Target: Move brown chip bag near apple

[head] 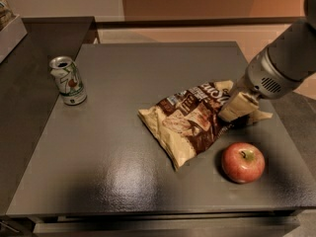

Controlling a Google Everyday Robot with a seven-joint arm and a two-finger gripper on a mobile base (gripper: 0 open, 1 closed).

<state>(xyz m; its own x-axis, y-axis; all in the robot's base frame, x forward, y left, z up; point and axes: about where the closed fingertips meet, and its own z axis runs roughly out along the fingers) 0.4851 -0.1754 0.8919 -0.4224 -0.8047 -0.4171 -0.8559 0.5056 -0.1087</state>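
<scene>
The brown chip bag (190, 122) lies flat on the dark table (108, 172), its tan end pointing to the front left. The red apple (242, 162) stands just to the front right of the bag, a small gap from it. My gripper (236, 110) comes in from the right on a grey arm (281, 68). Its tan fingers (238, 105) are opening at the bag's right end, low over the table and just behind the apple.
A white-green soda can (68, 81) stands upright at the table's left edge. A lower dark counter (24, 107) adjoins on the left, with a pale tray corner (10, 33) at the far left. The table's front edge runs just in front of the apple.
</scene>
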